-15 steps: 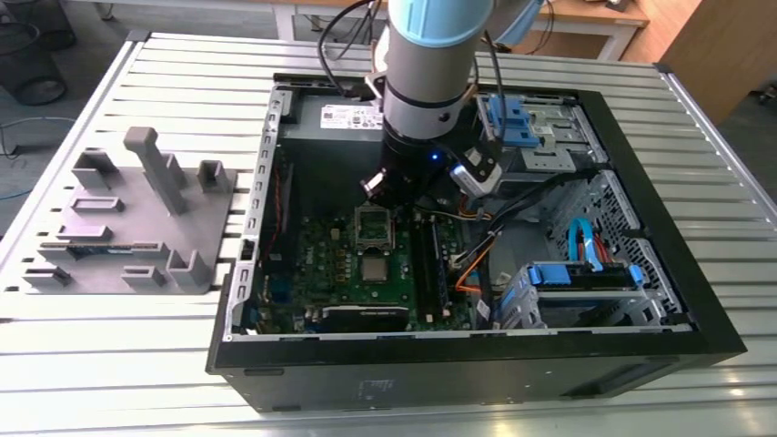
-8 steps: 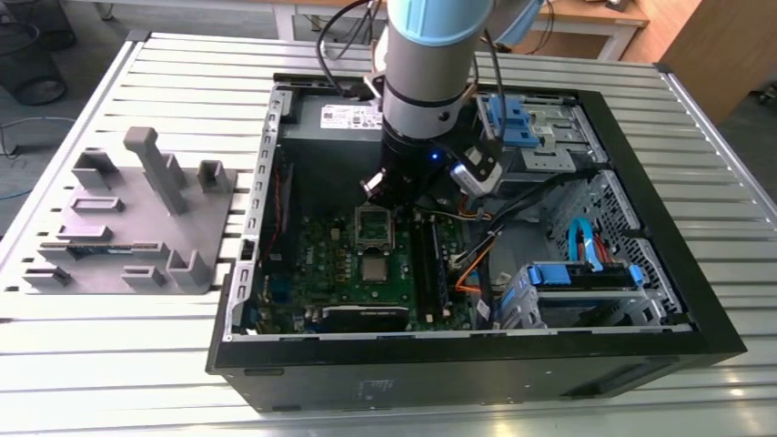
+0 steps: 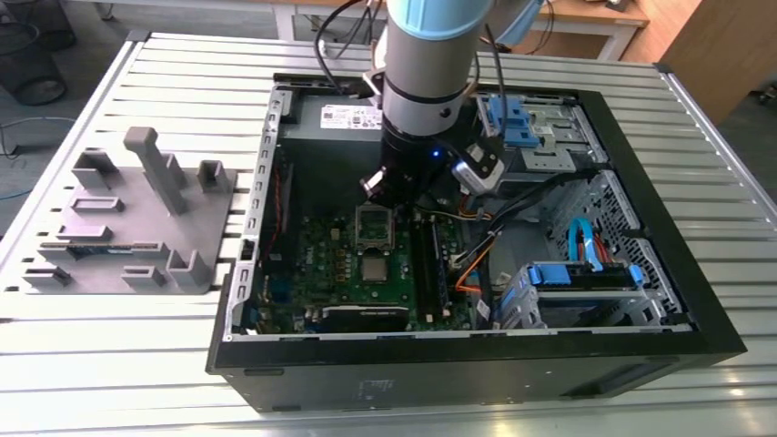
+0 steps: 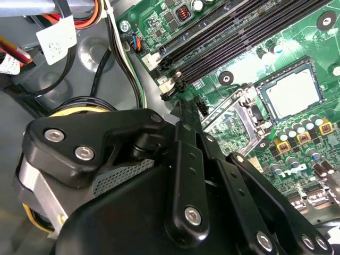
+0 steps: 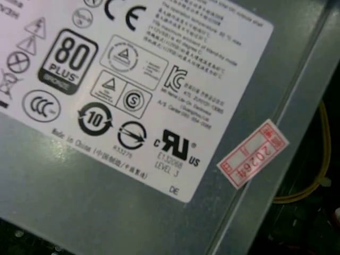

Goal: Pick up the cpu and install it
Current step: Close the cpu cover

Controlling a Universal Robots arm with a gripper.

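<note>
The cpu is a small silvery square lying flat inside the dark socket frame on the green motherboard. The socket's metal cover plate stands flipped open beside it. My gripper hangs inside the computer case, over the end of the board near the open plate and a short way from the cpu. In the second wrist view its black linkage covers the near part of the board.
The open black case lies on a slatted metal table. A grey power supply sits behind my gripper. Long black memory slots, orange cables and a blue drive cage crowd the exterior view's right. A grey fixture tray lies outside on the exterior view's left.
</note>
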